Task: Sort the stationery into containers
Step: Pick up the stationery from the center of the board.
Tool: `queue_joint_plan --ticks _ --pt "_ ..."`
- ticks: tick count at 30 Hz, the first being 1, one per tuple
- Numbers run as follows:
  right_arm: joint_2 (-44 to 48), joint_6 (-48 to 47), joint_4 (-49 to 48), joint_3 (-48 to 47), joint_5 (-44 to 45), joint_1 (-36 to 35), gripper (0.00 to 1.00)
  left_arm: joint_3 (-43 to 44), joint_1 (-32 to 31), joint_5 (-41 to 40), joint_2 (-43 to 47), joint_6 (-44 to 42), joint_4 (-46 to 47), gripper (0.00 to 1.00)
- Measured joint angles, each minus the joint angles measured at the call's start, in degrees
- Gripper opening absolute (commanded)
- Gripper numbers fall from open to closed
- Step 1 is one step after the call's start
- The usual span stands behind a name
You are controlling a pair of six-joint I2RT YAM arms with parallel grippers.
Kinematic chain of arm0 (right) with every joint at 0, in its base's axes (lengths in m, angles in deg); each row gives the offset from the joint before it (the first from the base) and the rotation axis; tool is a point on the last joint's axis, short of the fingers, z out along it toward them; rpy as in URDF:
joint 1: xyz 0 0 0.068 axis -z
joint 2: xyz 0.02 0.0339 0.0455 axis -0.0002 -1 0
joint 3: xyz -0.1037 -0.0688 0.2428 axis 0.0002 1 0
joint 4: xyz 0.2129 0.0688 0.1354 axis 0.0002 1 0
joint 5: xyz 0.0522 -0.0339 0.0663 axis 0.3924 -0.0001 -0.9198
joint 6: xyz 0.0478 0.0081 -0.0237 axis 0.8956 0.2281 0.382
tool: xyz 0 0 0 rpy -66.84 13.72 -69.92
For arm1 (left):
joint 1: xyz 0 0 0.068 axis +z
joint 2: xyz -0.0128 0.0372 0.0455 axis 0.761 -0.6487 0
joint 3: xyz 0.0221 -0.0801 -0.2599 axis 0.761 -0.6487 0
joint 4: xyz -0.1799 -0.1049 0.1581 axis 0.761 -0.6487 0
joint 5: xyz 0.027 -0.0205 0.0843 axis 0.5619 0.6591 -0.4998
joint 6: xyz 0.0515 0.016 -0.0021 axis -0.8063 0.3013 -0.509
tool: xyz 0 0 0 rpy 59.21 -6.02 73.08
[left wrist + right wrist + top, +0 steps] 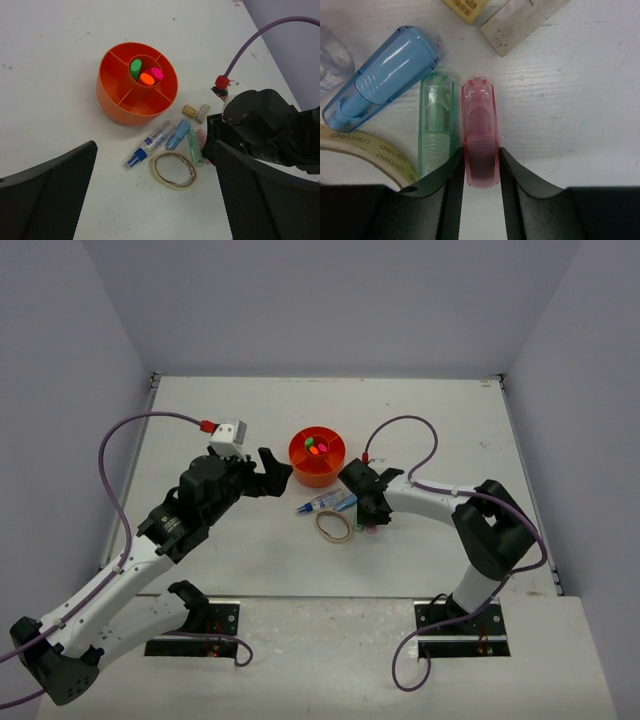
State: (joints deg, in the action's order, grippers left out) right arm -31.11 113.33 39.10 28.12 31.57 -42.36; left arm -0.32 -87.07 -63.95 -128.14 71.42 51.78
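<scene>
The round orange organizer (317,455) (107,100) holds green, orange and pink highlighters (146,75) upright in its centre cup. In front of it on the table lie the blue-tipped pen (150,144), a blue mini marker (385,90), a green one (436,120), a pink one (480,120), the tan band ring (173,170), a tan block and a greyish one (189,110) (202,113). My right gripper (481,170) (368,520) is down at the table, shut on the pink marker's end. My left gripper (155,200) (272,472) hangs open and empty above the items, left of the organizer.
The ring (365,150) lies close to my right gripper's left finger, and the green marker lies beside the pink one. A white block with a red plug (230,430) sits on the left arm. Grey walls enclose the table's back and sides.
</scene>
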Motion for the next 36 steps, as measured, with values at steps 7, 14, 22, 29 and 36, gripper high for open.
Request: queue_joint_plan --ticks 7,14,22,29,36 --pt "3.1 -0.3 -3.0 3.5 -1.3 0.0 0.09 -0.4 0.0 4.5 -0.2 0.6 0.5 1.00" --pt "12.2 -0.7 -0.6 5.8 -0.4 -1.9 0.04 -2.6 0.0 12.9 -1.3 3.6 6.0 1.00" --pt "27.8 -3.8 -0.6 5.2 7.8 -18.9 0.03 -8.9 -0.8 21.1 -5.8 14.2 20.8 1.00" --pt "36.0 -7.0 -4.2 5.2 10.9 -26.2 0.04 -10.5 -6.1 23.8 -11.8 20.9 30.0 0.74" --pt "41.8 -9.5 -7.7 5.2 11.1 -27.4 0.04 -10.4 -9.2 25.4 -16.7 24.1 36.1 0.39"
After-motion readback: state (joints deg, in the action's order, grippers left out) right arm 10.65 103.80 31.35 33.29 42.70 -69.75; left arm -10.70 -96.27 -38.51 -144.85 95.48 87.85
